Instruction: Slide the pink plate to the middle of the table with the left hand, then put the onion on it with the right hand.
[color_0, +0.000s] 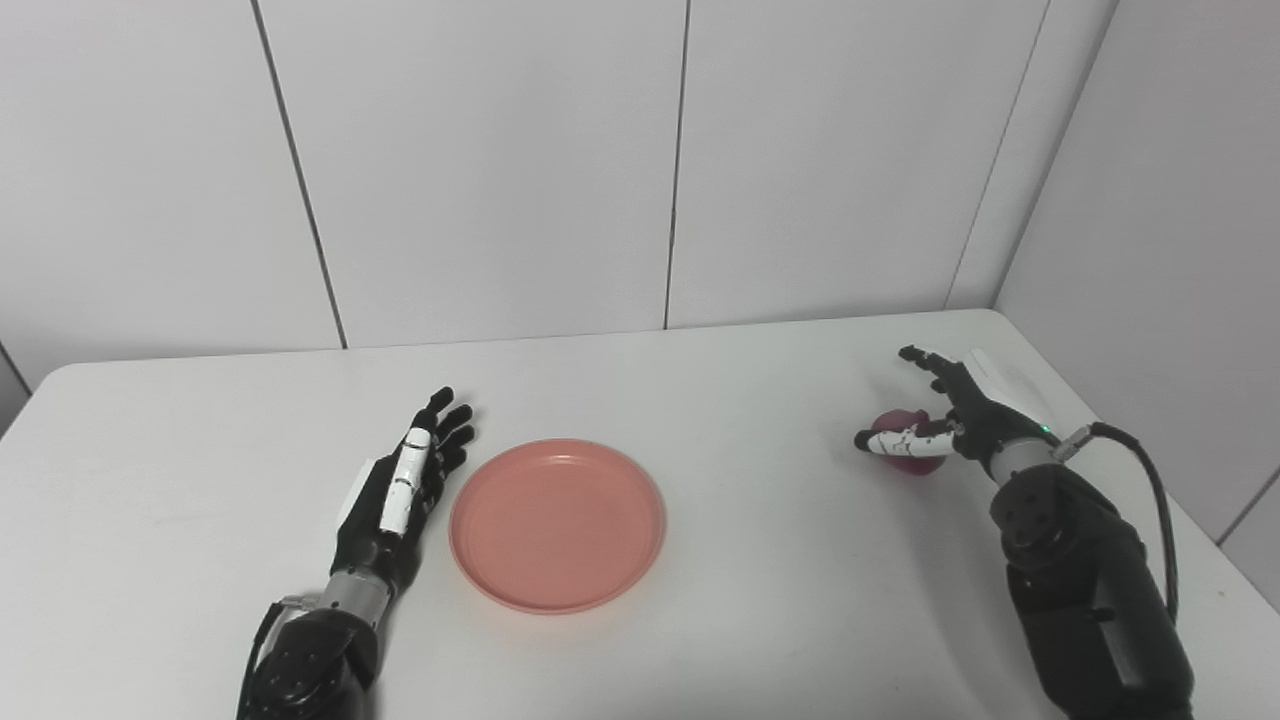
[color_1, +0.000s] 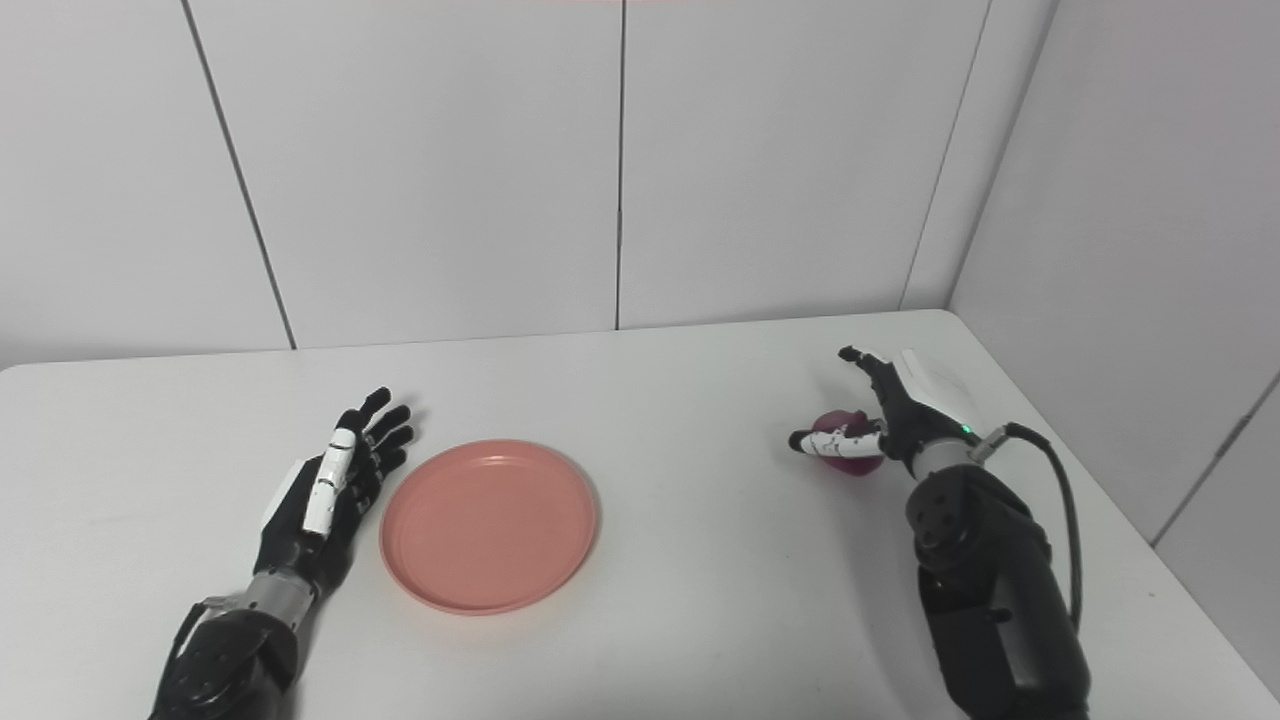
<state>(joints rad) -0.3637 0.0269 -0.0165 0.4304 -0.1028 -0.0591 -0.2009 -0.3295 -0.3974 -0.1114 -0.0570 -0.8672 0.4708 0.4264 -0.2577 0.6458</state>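
Onion (color_0: 908, 447) sits far right on the counter (color_0: 760, 400), tucked right under our right hand (color_0: 950, 420), whose fingers are spread wide around it but not clamped yet, we'd say. It's small, roundish and purple-red, so no long axis to worry about. Pink plate (color_0: 557, 523) lies well apart to the left, near center, with our left hand (color_0: 405, 485) flat and open just beside it.

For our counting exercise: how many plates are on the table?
1. The pink plate lies flat near the table's middle, just right of the left robot hand. Nothing seems to hide another.
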